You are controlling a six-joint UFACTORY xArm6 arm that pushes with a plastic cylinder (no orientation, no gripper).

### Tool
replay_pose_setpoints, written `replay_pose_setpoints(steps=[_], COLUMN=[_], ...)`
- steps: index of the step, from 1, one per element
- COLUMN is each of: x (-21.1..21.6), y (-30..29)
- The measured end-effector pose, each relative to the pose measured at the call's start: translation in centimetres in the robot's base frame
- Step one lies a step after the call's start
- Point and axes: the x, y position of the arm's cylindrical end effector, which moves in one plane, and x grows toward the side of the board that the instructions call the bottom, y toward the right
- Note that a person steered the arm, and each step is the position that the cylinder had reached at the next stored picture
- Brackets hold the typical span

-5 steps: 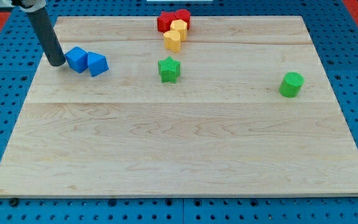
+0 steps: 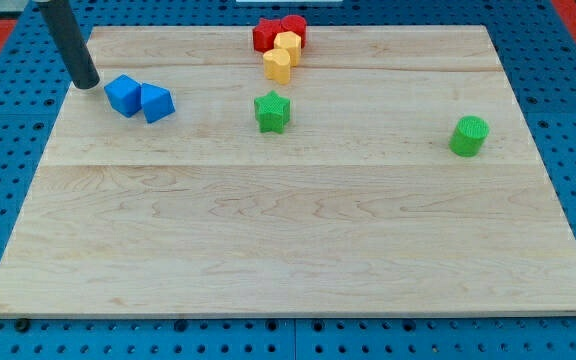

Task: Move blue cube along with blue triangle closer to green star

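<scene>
Two blue blocks, touching: blue cube [image 2: 122, 95] on the left, blue triangle [image 2: 156, 103] pressed against its right side, both in the far-left part of the wooden board [image 2: 288, 240]. Green star [image 2: 272, 111] well to their right, at about the same depth, bare wood between.

Handling, judged from appearance only: small rigid plastic pieces, probably light, likely to slide readily on smooth wood. No crushing risk. Nothing to take hold of; contact by pushing only. Best contact point judged to be the middle of the cube's left face, pushing rightward so the cube drives the triangle ahead of it. Off-centre contact likely to spin the cube and let the triangle's slanted face slip off to one side, splitting the pair.

Tip [image 2: 86, 82] just left of and slightly beyond the cube, apart from it, not touching. No jaws on this tool: plain dark rod, nothing gripped or carried.

Further out: red and yellow cluster at the far edge beyond the star — two red blocks [image 2: 278, 32] (shapes unclear) and two yellow blocks [image 2: 283, 56] touching in a short chain. Worth stopping the push short of the star to avoid disturbing them. Green cylinder [image 2: 469, 135] far right, well clear of the path.
</scene>
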Motion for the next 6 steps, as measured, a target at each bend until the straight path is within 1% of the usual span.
replay_pose_setpoints(steps=[1, 2, 3, 4, 5, 6], x=[0.0, 0.5, 1.6, 3.6, 4.3, 2.9], y=[0.0, 1.3, 3.5, 3.8, 4.8, 6.2])
